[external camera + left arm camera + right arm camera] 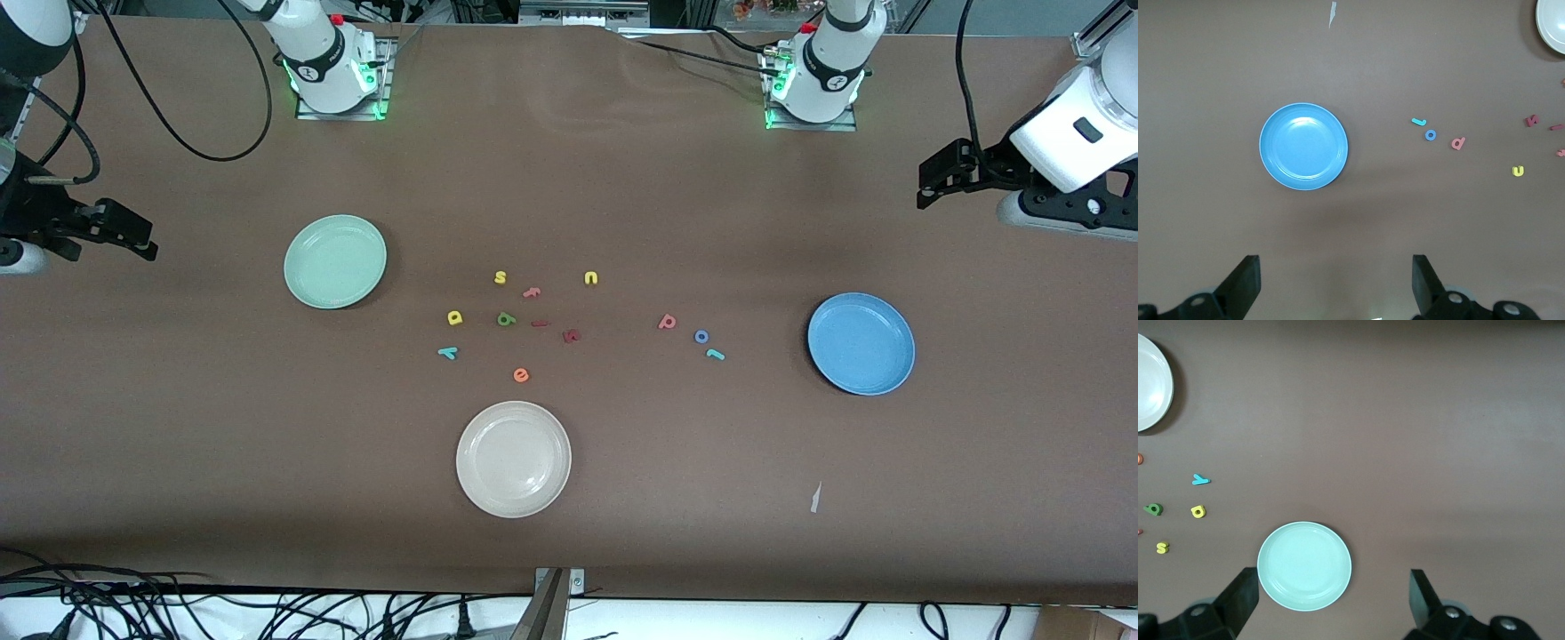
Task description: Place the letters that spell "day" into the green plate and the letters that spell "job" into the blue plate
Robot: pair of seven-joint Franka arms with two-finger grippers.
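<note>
The right gripper (133, 238) hung high over the right arm's end of the table, its body cut off by the front view's edge; its wrist view showed both fingers (1238, 600) spread wide with nothing between them. The green plate (335, 261) lay on the table below it and toward the centre, empty. Next came the yellow "d" (454, 317), the teal "y" (448, 353) and the dark green "a" (506, 319), with a yellow "s" (500, 277), an orange "e" (521, 375) and a yellow "u" (590, 278) around them. The dark red letters (571, 335) were too small to read. A cream-white plate (513, 459), whole in the front view, was cut off in both wrist views.

The pinkish-red "d" (667, 322), blue "o" (701, 336) and teal "j" (715, 355) lay between the cluster and the empty blue plate (861, 343). The left gripper (929, 188) hung over the left arm's end, partly cropped, its fingers (1426, 280) wide apart and empty, the blue plate below.
</note>
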